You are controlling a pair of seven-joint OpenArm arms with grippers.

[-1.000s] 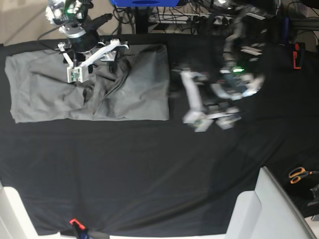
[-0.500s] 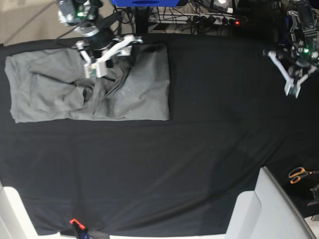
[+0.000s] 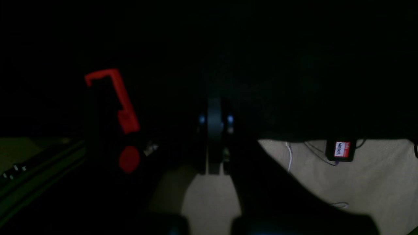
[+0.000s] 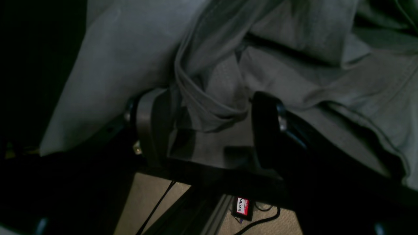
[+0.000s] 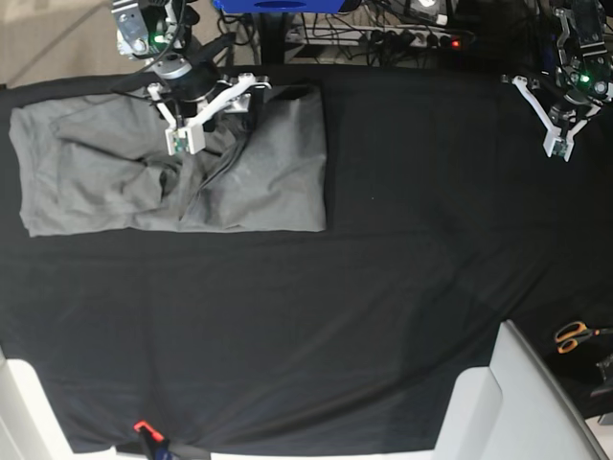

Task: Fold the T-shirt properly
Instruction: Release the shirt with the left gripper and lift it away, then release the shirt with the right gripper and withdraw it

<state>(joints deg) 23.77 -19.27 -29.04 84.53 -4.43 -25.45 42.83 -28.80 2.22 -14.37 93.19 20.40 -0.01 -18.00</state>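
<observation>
T-shirt (image 5: pixel 163 172) is spread at the far left of the black cloth (image 5: pixel 364 307), partly folded. Right gripper (image 4: pixel 209 130) is held with jaws apart astride a rumpled fold, not pinched, presumably for regrasping. Left gripper (image 5: pixel 558 144) is parked well clear, closed and empty.

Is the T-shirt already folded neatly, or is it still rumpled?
Partly folded but rumpled: the T-shirt forms a rough rectangle with creases and a bunched ridge in its middle.

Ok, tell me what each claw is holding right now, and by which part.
Nothing is gripped. The right claw stands open over the T-shirt, straddling a raised fold near its far edge. The left claw is shut and empty, off the shirt at the table's far corner.
</observation>
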